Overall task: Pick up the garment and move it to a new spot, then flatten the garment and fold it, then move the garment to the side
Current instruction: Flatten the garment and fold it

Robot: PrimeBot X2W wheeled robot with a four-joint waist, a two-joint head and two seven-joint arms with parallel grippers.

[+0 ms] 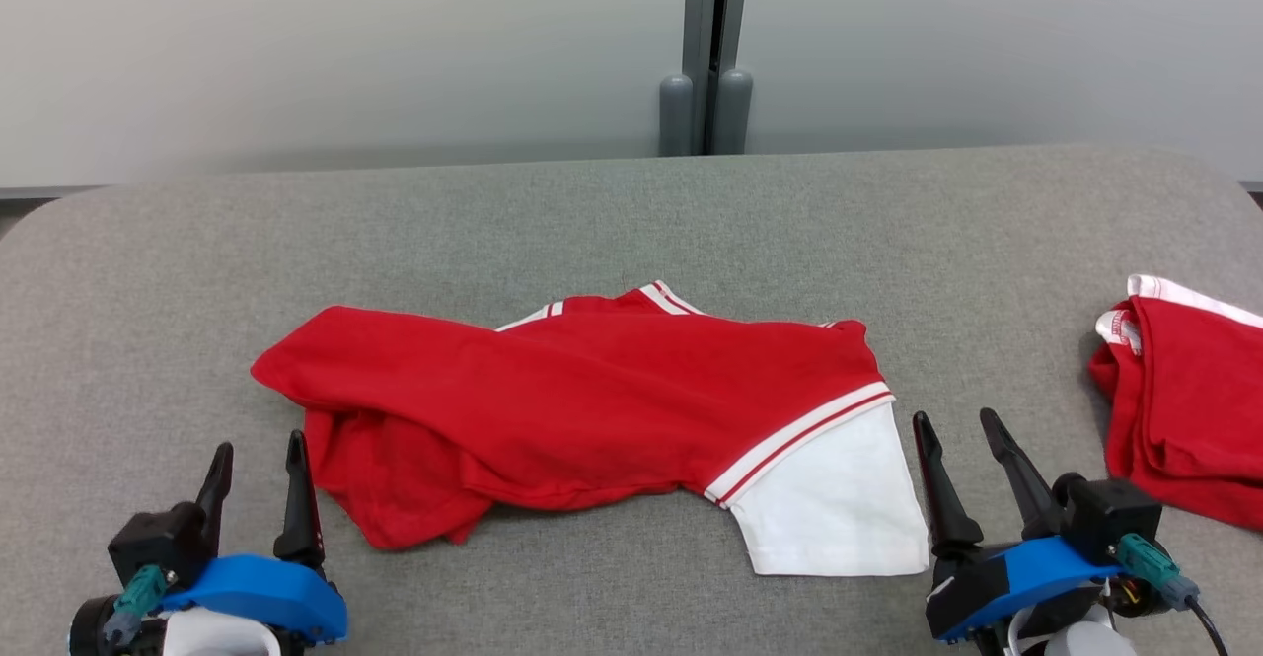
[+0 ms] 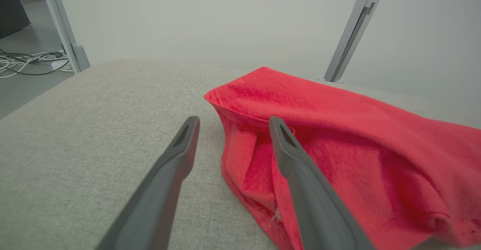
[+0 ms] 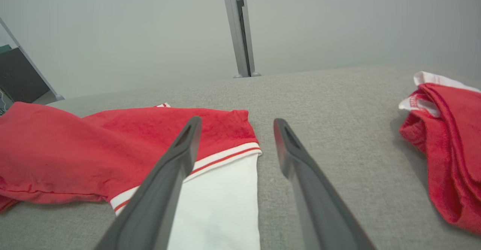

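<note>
The garment [image 1: 592, 400] is a red shirt with white striped trim and a white panel, lying rumpled across the middle of the grey table [image 1: 631, 222]. My left gripper [image 1: 259, 444] stands open just left of the shirt's lower left corner, nothing between its fingers. In the left wrist view the red cloth [image 2: 338, 148] lies beside and under the right finger [image 2: 300, 175]. My right gripper [image 1: 957, 421] stands open just right of the white panel [image 3: 218, 205], holding nothing.
A second red-and-white garment [image 1: 1184, 409] lies folded at the table's right edge, also seen in the right wrist view [image 3: 447, 137]. A grey post [image 1: 705, 54] rises behind the table. Cables [image 2: 26, 60] lie on the floor past the left edge.
</note>
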